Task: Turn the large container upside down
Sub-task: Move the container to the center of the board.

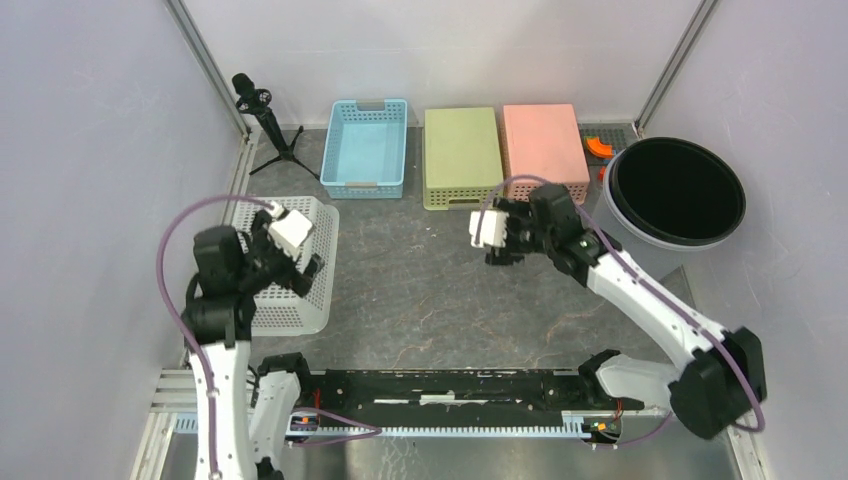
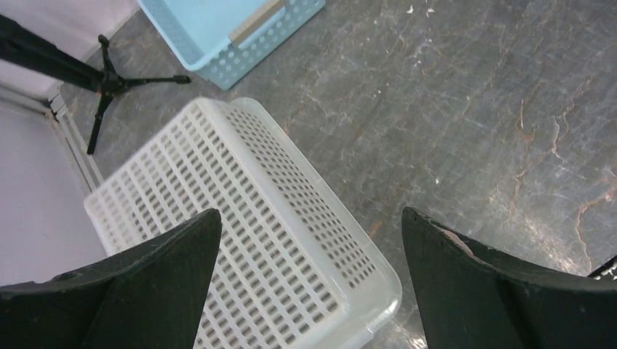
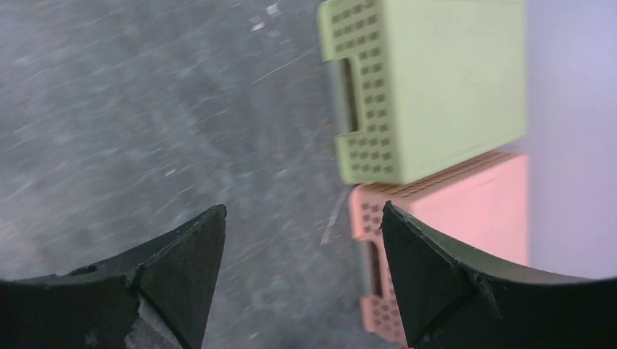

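The large white perforated plastic basket (image 2: 218, 167) is found on the left of the dark stone-patterned table (image 1: 420, 290), apparently bottom-up, with its long axis running front to back. It lies directly beneath the left gripper (image 2: 309, 218), whose jaws are spread and empty. The right gripper (image 3: 302, 211), likewise spread and empty, is held well apart, near the green perforated plastic basket (image 3: 429, 80).
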You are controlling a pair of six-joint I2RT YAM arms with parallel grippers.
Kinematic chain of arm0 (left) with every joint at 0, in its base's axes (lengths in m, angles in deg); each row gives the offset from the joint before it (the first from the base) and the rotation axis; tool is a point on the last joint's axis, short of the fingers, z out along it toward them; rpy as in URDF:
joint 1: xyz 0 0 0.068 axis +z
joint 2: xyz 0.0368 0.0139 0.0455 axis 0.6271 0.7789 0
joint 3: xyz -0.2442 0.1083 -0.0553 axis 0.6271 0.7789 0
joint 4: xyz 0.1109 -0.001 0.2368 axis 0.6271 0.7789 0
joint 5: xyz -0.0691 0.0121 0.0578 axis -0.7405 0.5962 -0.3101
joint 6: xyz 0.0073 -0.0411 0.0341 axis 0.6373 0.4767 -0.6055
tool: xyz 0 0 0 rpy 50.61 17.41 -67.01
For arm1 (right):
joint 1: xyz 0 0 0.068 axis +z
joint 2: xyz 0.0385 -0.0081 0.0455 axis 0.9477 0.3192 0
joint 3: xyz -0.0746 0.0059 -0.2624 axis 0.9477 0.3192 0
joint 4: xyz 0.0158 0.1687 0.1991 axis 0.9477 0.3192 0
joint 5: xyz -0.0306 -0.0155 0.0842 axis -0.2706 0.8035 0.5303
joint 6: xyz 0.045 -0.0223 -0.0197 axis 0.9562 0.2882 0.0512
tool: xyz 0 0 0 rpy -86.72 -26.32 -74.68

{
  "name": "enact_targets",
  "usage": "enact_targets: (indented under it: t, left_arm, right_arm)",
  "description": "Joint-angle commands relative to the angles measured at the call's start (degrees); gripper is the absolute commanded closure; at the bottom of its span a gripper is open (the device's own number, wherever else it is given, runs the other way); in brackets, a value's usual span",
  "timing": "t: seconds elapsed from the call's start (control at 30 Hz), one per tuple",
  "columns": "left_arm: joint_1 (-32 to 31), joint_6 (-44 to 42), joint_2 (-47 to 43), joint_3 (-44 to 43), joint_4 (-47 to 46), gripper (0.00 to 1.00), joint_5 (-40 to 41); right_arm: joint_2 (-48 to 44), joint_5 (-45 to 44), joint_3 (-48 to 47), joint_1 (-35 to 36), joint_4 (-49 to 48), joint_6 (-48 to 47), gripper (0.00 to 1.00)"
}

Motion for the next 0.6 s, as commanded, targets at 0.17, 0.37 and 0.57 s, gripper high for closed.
enact_targets:
  t: [0.17,0.37,0.57]
  left_arm:
    - [-10.01,-5.21,22.93,-12.68,-7.78,0.0,5.05]
    - [-19.59,-9.58,34.09,-13.9,-15.94,0.0,14.76]
    - [-20.68,-11.82,47.16,-20.07,-20.16,0.0,13.31]
  right_arm:
    - [-21.32,10.04,18.33,0.06,8.1,1.77,0.14]
    - [-31.52,10.02,26.32,-0.02,3.76,4.68,0.14]
    - [-35.97,10.02,31.61,-0.62,1.8,3.47,0.13]
